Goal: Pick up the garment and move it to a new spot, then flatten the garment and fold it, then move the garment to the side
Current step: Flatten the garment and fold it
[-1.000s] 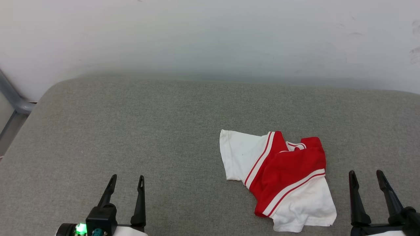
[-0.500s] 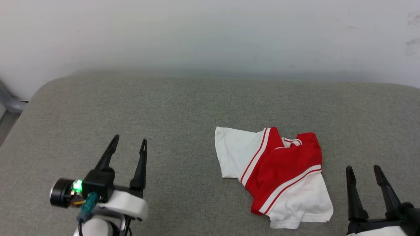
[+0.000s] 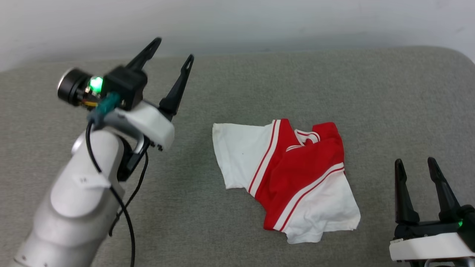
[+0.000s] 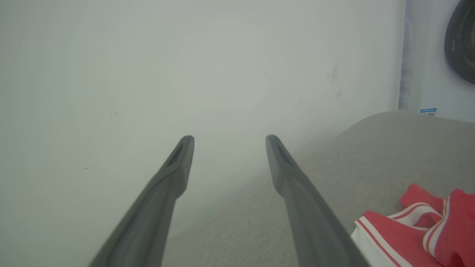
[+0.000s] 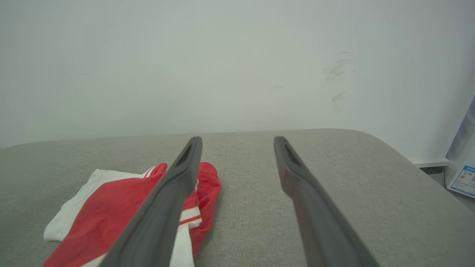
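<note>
One shirt [image 3: 293, 174] lies on one grey cushion [image 3: 230, 92], with one white wall [image 3: 237, 22] behind. There are two grippers, the left gripper [image 3: 173, 49] and the right gripper [image 3: 415, 161], each with two dark fingers [image 3: 177, 87], four fingers in all. One black cable [image 3: 131, 241] runs along the left arm [image 3: 74, 193]

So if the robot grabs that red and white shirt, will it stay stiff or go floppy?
Probably floppy: the garment lies crumpled in soft folds. Likely light, being thin cloth. It may bunch if pushed across the textured cushion.
</note>
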Controlling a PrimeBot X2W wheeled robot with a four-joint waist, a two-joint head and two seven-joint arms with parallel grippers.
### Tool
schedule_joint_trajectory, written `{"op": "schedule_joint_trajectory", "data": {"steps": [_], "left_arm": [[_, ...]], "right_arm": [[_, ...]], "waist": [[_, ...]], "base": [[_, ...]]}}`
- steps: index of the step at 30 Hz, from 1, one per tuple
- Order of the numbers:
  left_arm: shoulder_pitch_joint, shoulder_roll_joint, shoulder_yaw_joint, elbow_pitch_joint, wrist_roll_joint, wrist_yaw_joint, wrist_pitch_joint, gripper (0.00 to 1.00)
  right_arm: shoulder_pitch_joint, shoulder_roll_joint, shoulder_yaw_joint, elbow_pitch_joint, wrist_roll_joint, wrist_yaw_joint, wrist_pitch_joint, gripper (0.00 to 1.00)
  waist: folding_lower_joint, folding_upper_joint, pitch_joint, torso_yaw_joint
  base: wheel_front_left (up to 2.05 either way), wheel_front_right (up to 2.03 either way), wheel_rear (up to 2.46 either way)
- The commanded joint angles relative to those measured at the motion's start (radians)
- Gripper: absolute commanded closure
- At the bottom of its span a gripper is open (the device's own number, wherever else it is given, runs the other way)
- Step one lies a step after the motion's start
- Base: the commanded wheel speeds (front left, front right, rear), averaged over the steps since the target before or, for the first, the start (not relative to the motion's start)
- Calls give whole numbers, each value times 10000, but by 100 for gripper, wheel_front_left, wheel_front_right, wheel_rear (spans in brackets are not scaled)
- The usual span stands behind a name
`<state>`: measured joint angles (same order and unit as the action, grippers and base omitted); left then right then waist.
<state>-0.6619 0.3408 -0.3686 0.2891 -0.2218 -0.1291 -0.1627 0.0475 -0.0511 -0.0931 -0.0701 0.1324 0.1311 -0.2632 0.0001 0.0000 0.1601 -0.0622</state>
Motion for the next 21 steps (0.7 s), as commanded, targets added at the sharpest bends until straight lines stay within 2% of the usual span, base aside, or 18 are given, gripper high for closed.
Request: {"op": "schedule_joint_trajectory", "data": {"steps": [1, 8, 13, 21], "left_arm": [[-399, 208, -332, 118, -386, 9, 310, 0], [-2809, 1186, -2996, 704, -2924, 3, 2837, 0], [-4012, 1555, -4739, 1062, -4493, 4, 4959, 0], [-5415, 2164, -7381, 1242, -6098, 3, 7747, 0]], "right_arm": [[-197, 18, 1, -41, 31, -7, -24, 0], [-554, 18, 35, -51, 157, -7, -24, 0], [-774, 22, 45, -83, 206, -7, -24, 0], [-1033, 20, 18, -104, 308, -7, -24, 0]], "waist": [[-1, 0, 395, -367], [-1, 0, 1040, -895], [-1, 0, 1401, -1195], [-1, 0, 1866, -1504]], "base": [[0, 0, 0], [0, 0, 0], [0, 0, 0], [0, 0, 0]]}}
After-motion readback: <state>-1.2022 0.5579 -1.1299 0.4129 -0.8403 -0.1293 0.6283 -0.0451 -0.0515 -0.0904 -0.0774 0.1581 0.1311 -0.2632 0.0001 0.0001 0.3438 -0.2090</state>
